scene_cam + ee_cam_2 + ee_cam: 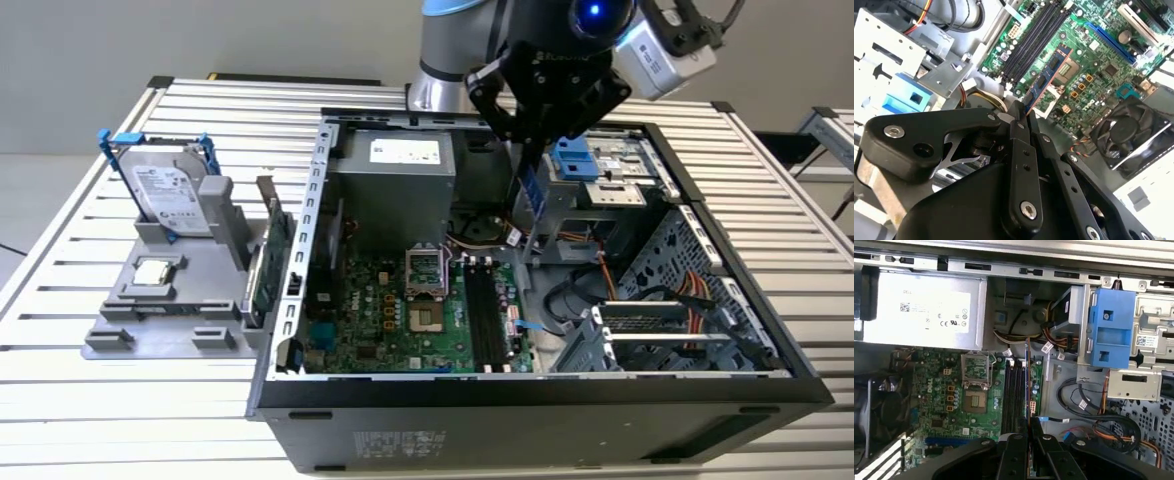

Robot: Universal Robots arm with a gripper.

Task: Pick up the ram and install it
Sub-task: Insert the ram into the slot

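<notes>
My gripper (534,138) hangs over the open computer case (534,385), above the back of the motherboard (400,320). It is shut on the ram (530,192), a narrow blue-dark stick that hangs downward from the fingers. The second wrist view shows the ram (1048,76) sticking out past the shut gripper (1024,109) with its black chips facing up, over the board beside the CPU socket. Seen edge-on in the first wrist view, the ram (1027,385) is a thin line above the black memory slots (1015,395), running out from the gripper (1029,423). The memory slots (483,318) lie below, apart from the stick.
A grey holder (160,300) at the exterior view's left carries a silver hard drive (167,190) with blue clips and a green card (274,265). Inside the case are the power supply (394,170), a blue drive bracket (1111,327), loose cables (1089,400) and a fan (1124,135).
</notes>
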